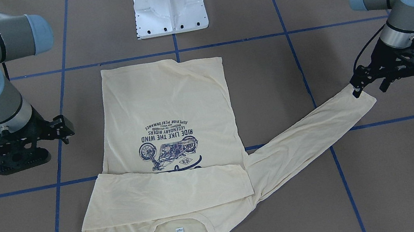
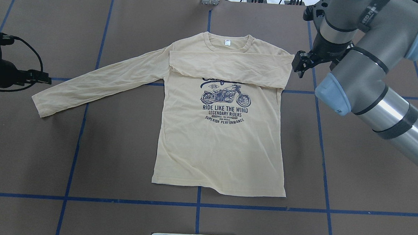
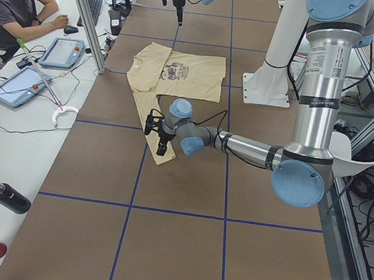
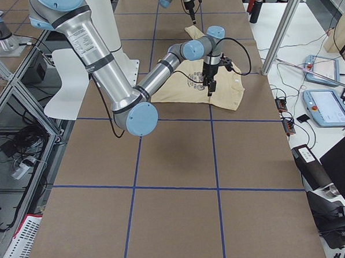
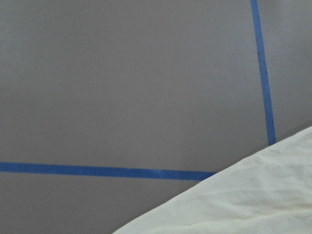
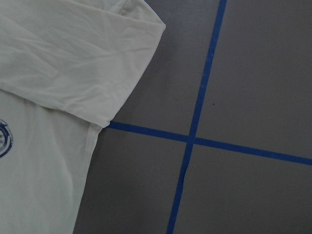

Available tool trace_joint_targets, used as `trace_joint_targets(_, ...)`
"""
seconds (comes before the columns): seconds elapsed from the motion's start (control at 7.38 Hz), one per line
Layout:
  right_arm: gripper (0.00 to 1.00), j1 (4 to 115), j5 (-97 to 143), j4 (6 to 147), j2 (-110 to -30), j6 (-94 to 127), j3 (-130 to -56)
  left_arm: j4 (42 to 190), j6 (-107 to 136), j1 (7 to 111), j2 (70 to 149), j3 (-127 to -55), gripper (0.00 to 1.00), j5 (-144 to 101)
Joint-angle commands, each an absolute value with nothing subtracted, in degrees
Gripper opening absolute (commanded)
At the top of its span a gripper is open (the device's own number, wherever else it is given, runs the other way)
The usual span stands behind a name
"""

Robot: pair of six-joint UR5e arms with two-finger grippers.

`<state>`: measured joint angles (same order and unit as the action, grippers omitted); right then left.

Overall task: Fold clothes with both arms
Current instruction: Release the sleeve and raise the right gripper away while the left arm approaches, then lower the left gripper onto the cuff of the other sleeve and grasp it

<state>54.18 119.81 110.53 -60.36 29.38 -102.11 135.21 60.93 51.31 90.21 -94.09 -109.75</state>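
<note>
The cream long-sleeved T-shirt (image 2: 222,139) lies flat and face up, collar at the far side and navy motorcycle print (image 2: 225,97) showing. One sleeve (image 2: 229,66) is folded across the chest. The other sleeve (image 2: 100,81) stretches out toward my left arm. My left gripper (image 1: 369,89) hovers at that sleeve's cuff (image 1: 358,102), looks open, and holds nothing. My right gripper (image 2: 299,66) hangs just off the folded shoulder edge, looks open and is empty. The left wrist view shows sleeve fabric (image 5: 243,204); the right wrist view shows the folded sleeve's end (image 6: 73,63).
The white pedestal base (image 1: 169,10) stands behind the shirt's hem. Blue tape lines (image 2: 197,204) grid the brown table. A person (image 3: 18,4) sits at a side desk with tablets (image 3: 61,52), and bottles (image 3: 6,197) lie on that desk.
</note>
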Motion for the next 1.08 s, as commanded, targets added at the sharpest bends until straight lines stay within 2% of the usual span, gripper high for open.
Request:
trace_joint_targets(0.0, 1.0, 54.4, 121.81, 110.65, -64.77, 28.74, -106.95, 137.2, 61.26, 49.49, 88.59, -93.17, 0.99, -107.06)
trace_joint_targets(0.27, 1.0, 54.4, 121.9, 110.65, -65.13, 29.09, -108.36, 137.11, 61.08, 48.96, 88.86, -92.03, 0.94, -105.66)
trace_joint_targets(0.95, 1.0, 54.4, 123.93, 110.65, -65.74, 29.62, -108.02, 136.76, 60.64, 46.85, 89.03, -90.36, 0.9, -102.48)
